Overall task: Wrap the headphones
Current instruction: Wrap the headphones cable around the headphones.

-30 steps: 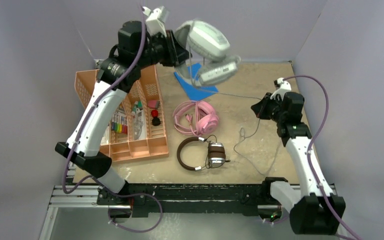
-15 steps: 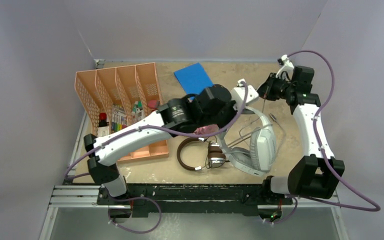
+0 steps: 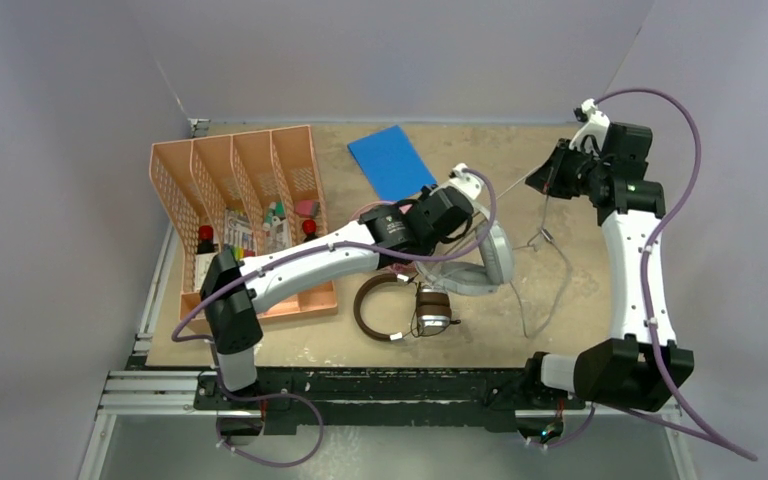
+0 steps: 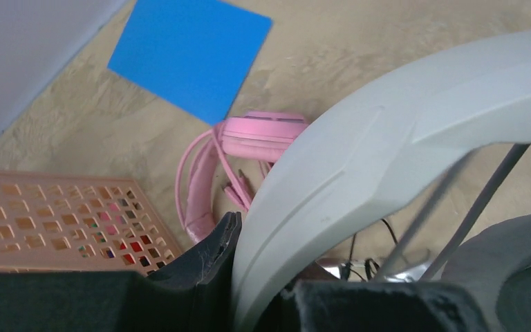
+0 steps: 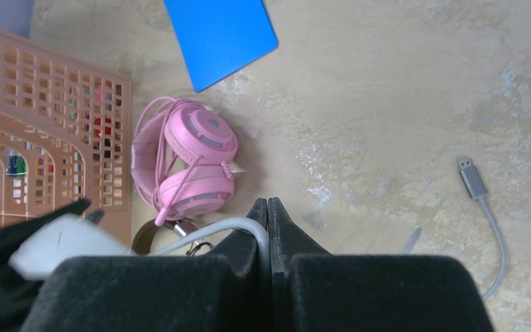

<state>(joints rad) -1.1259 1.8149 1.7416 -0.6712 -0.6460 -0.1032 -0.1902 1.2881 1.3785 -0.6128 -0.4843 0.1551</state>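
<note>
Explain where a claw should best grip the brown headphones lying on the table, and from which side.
Probably their headband, from straight above: it lies flat, a thin bare arc, while the ear cups sit among cable beside the grey headphones.

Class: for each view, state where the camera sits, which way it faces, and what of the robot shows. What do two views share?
Top: above and behind the bases, looking down on the table; shows left arm, right arm.
Left wrist: at left gripper, looking down past the clamped grey headset; own fingers at bottom.
Right wrist: at right gripper, looking down at a slant; own shut fingers pinching cable.
Shared: both wrist views show pink headset and blue sheet.
</note>
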